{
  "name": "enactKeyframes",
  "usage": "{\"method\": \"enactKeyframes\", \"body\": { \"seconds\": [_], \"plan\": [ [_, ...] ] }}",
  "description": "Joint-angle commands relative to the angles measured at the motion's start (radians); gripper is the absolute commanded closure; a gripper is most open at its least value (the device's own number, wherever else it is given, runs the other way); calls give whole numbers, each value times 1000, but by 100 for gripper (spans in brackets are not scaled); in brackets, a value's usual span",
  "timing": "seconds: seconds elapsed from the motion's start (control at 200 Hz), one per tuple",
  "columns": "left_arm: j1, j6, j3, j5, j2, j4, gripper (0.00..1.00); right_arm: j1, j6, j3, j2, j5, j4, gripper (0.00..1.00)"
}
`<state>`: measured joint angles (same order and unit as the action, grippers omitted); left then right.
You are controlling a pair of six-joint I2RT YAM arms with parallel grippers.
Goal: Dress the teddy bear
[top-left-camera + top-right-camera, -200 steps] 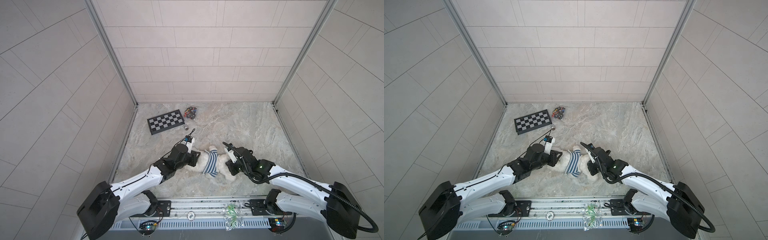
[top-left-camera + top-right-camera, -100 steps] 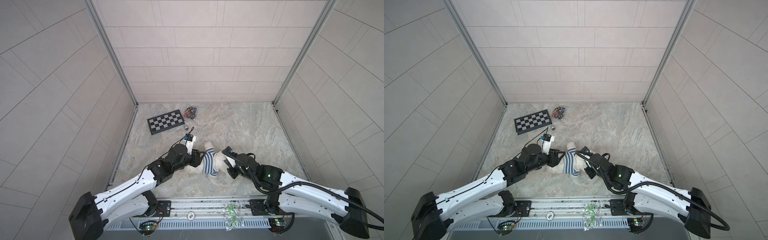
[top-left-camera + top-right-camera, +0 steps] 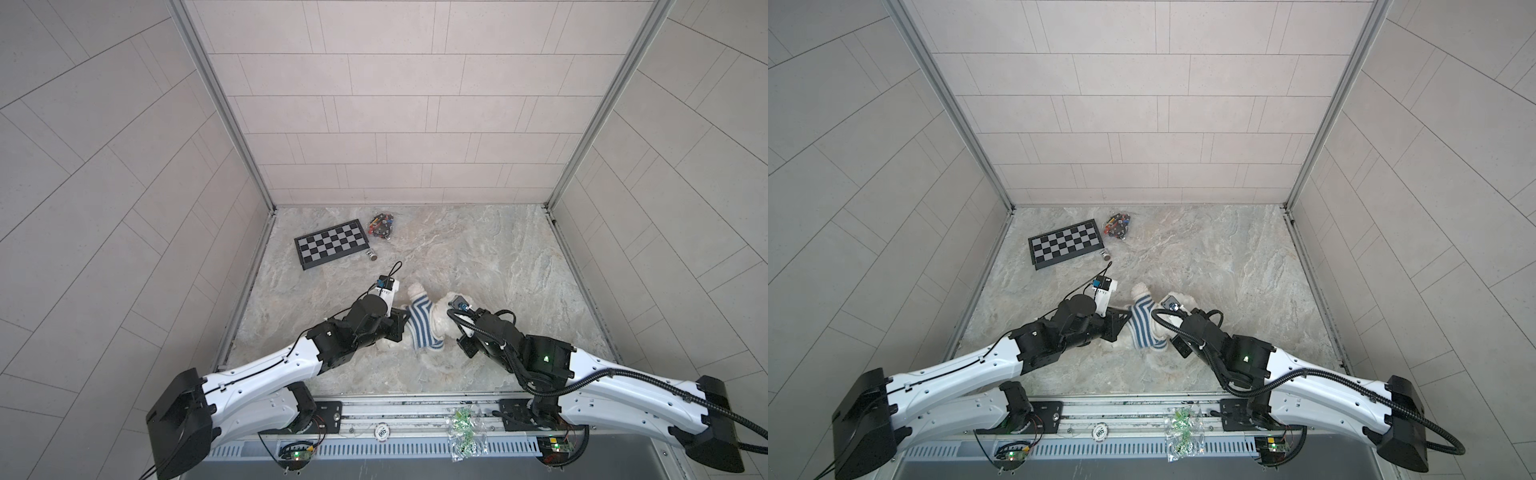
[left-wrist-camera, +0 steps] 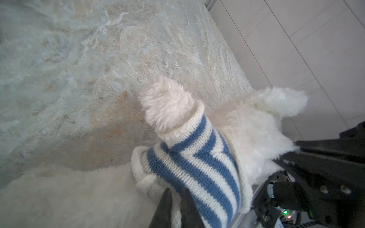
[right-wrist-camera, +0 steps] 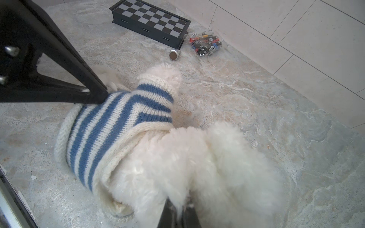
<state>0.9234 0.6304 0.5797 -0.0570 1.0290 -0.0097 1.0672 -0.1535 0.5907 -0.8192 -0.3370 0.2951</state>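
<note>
Nearest the camera, a clear packet of green pieces [image 3: 463,432] is seen lying on the grey metal rail [image 3: 415,409] that carries both arm bases. Just beyond the rail, toward the front middle of the marbled beige stone-look surface [image 3: 478,257], the white fluffy plush teddy bear [image 3: 441,319] is laid on its side between the two hands.

Its body is partly covered by a blue-and-white striped knitted sweater [image 3: 419,328], which is gathered on the side facing the left arm. The fur on the side facing the right arm is left bare. One stubby limb [image 4: 166,106] is pushed out through a cream-edged sleeve and is pointed toward the far wall.

The left hand [image 4: 175,194] is pressed together on the sweater's edge, with a strip of knit pinched between its dark fingers. The right hand [image 5: 178,204] is closed on the bear's bare fur, white tufts being caught between its fingers.

Farther back, a small metal cylinder [image 3: 371,255] is seen on its side just beside a black chessboard box [image 3: 331,247]. A clear bag of coloured pieces [image 3: 381,224] lies near the box, close to the pale tiled wall [image 3: 395,124].
</note>
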Motion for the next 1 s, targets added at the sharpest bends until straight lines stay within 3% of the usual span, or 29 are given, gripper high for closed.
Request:
{"method": "enactKeyframes", "body": {
  "seconds": [0.0, 0.35, 0.686, 0.816, 0.996],
  "plan": [
    [3, -8, -20, 15, -31, -15, 97, 7, 9, 23, 38, -56, -49, 100],
    [-98, -1, -116, -16, -151, -24, 100, 7, 5, 8, 86, -92, -22, 100],
    [-117, -16, -121, -43, -122, 16, 100, 8, 0, 4, 82, -80, -35, 100],
    [-79, 28, -100, -77, -128, 108, 80, 13, 1, 12, 77, -79, -37, 100],
    [-15, -51, 22, 57, -187, -107, 64, 18, 3, 15, 88, -80, -28, 100]
  ]
}}
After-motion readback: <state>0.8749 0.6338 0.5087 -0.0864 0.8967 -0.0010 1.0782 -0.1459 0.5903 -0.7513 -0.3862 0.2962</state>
